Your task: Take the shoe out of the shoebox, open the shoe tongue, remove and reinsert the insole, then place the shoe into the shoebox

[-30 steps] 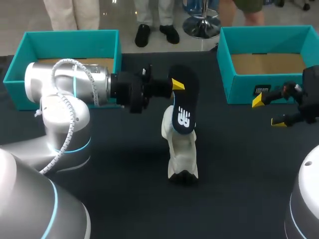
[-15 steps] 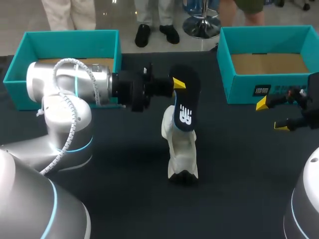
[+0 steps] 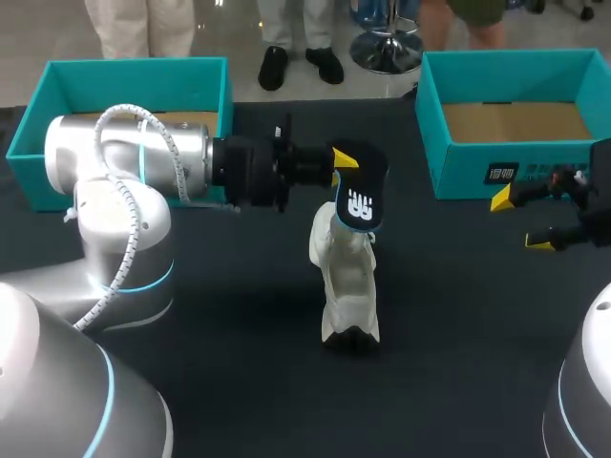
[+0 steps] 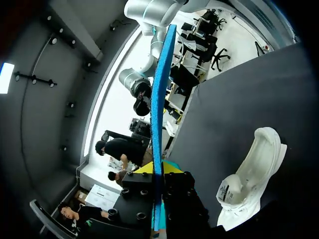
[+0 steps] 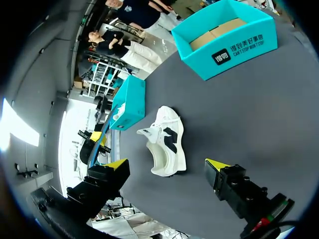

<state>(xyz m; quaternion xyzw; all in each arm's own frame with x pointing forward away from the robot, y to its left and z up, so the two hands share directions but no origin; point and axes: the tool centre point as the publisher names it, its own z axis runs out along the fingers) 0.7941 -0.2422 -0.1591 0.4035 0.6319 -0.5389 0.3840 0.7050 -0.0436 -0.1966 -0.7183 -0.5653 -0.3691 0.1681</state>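
A white shoe (image 3: 348,286) stands on the dark table, heel toward the front edge. Just above its opening hangs the insole (image 3: 361,196), black on top with a white logo; my left gripper (image 3: 342,160) is shut on its upper end. In the left wrist view the insole (image 4: 159,99) shows edge-on and blue, rising from between the fingers of my left gripper (image 4: 158,175), with the shoe (image 4: 249,174) beside and below. My right gripper (image 3: 517,219) hangs open and holds nothing near the table's right edge. Ahead of my right gripper (image 5: 167,164) lies the shoe (image 5: 164,142).
Two teal shoeboxes stand at the back: one at the left (image 3: 124,72) behind my left arm, one at the right (image 3: 449,124) just behind my right gripper. The right wrist view shows both boxes (image 5: 234,45) (image 5: 130,99). Bare table (image 3: 458,343) lies in front.
My left wrist has turned, tipping the insole so it looks shorter and sits a little further right above the shoe. My right gripper drifted slightly right, then stayed still.
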